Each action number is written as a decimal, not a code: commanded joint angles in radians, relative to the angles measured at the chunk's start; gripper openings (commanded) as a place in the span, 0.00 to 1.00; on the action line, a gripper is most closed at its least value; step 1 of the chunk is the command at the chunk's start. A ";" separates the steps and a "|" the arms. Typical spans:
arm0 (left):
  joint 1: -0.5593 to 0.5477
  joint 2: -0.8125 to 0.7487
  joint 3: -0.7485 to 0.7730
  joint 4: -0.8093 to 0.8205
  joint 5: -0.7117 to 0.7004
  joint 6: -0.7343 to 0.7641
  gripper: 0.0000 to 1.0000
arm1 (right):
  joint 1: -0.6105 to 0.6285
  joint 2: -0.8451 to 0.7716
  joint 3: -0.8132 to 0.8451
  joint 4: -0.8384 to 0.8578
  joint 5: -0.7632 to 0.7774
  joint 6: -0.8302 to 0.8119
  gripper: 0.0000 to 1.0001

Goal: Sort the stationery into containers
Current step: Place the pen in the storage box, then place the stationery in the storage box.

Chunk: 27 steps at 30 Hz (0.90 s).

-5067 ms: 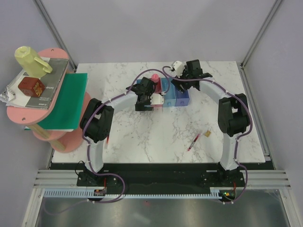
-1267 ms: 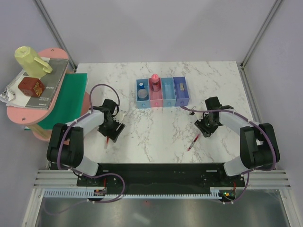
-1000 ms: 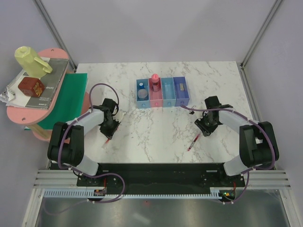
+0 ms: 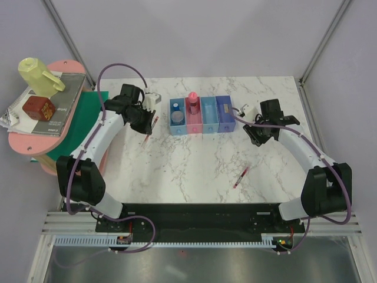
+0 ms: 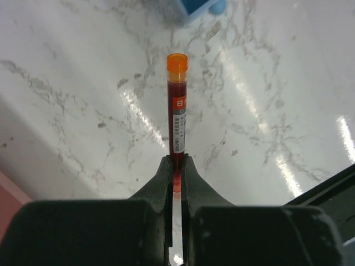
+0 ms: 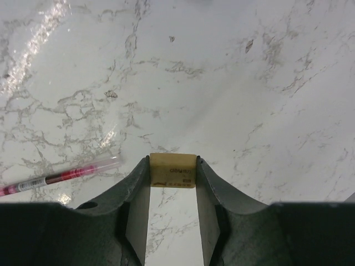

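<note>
Red pen [image 5: 177, 111] held over marble [image 5: 277, 83], bins [image 4: 210, 129] toward far edge

White marble table [image 4: 194, 162] inside pale lilac walls [image 4: 177, 35], pink shelf [image 4: 35, 144] left.

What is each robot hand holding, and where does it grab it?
Left gripper pinches a red pen near one end; right gripper squeezes the tan block by its sides.

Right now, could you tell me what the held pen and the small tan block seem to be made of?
Red pen: likely clear, glossy plastic, since red shows through the barrel. Tan block: matte, probably a rubber eraser with printed lettering, though that is uncertain.
</note>
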<state>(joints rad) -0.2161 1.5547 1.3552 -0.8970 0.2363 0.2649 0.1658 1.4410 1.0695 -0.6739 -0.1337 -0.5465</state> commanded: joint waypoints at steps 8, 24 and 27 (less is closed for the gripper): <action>-0.086 0.175 0.277 0.113 0.320 -0.217 0.02 | 0.021 0.169 0.260 0.099 -0.083 0.169 0.20; -0.212 0.620 0.785 0.366 0.486 -0.542 0.02 | 0.072 0.496 0.567 0.286 -0.087 0.281 0.18; -0.218 0.682 0.812 0.428 0.485 -0.564 0.02 | 0.070 0.570 0.595 0.316 -0.096 0.295 0.17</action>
<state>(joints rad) -0.4313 2.1563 2.1063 -0.5758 0.6899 -0.2054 0.2367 1.9415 1.5974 -0.4519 -0.2100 -0.2977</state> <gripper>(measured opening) 0.047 0.413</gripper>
